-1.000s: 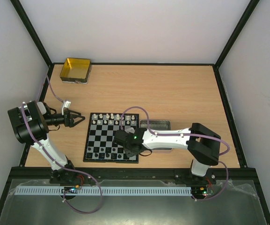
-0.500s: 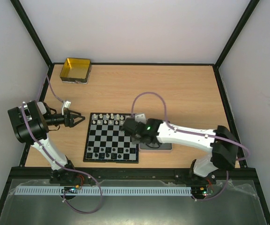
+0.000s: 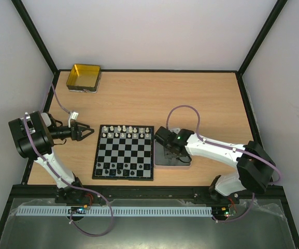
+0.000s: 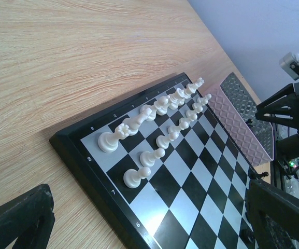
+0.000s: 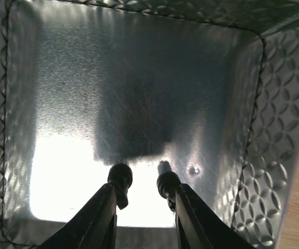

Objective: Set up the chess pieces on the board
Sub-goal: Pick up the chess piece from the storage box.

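Note:
The board [image 3: 123, 153] lies at the table's front middle. White chess pieces [image 3: 124, 129] stand in two rows along its far edge, and a few black pieces [image 3: 119, 168] stand near its front edge. The left wrist view shows the board [image 4: 190, 176] and the white rows [image 4: 154, 124] close up. My left gripper [image 3: 87, 132] is open and empty, hovering left of the board; its fingers frame the left wrist view [image 4: 149, 231]. My right gripper [image 3: 170, 150] is open and empty, pointing down into the silver tray [image 5: 61, 78], fingertips [image 5: 120, 174] a few centimetres above its floor.
The silver tray [image 3: 183, 160] sits against the board's right edge and holds two black chess pieces; its patterned wall shows in the left wrist view [image 4: 242, 119]. A gold-yellow tin [image 3: 83, 77] stands at the far left corner. Black frame posts edge the table.
My right arm has swung from over the board's right side to the right, and its gripper now sits over the silver tray. The left arm has not moved.

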`<move>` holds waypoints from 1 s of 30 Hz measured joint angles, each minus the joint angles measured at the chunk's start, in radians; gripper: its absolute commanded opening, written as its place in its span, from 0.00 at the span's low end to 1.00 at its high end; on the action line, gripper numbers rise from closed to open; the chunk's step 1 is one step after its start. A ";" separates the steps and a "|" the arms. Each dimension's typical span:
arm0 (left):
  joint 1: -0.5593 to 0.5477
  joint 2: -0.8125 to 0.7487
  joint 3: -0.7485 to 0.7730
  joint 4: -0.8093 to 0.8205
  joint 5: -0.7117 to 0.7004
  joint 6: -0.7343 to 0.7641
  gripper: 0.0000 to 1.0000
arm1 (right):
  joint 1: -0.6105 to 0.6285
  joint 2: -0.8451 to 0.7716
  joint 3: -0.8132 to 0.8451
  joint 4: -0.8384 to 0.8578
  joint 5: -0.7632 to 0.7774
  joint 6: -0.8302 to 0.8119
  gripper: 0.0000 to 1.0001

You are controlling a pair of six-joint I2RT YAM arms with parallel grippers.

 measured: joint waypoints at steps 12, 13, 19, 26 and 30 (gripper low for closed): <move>0.001 0.002 0.011 -0.003 0.000 0.001 1.00 | -0.002 0.017 -0.019 0.072 -0.062 -0.038 0.28; 0.001 0.002 0.011 -0.002 0.000 0.001 1.00 | -0.002 0.019 -0.024 0.076 -0.066 -0.040 0.27; 0.001 0.006 0.011 -0.003 0.000 0.006 1.00 | -0.002 0.035 -0.052 0.102 -0.092 -0.048 0.26; 0.001 0.006 0.011 -0.004 0.000 0.007 1.00 | -0.002 0.047 -0.080 0.132 -0.119 -0.053 0.20; 0.001 0.006 0.011 -0.004 0.000 0.007 1.00 | -0.002 0.061 -0.081 0.145 -0.124 -0.056 0.18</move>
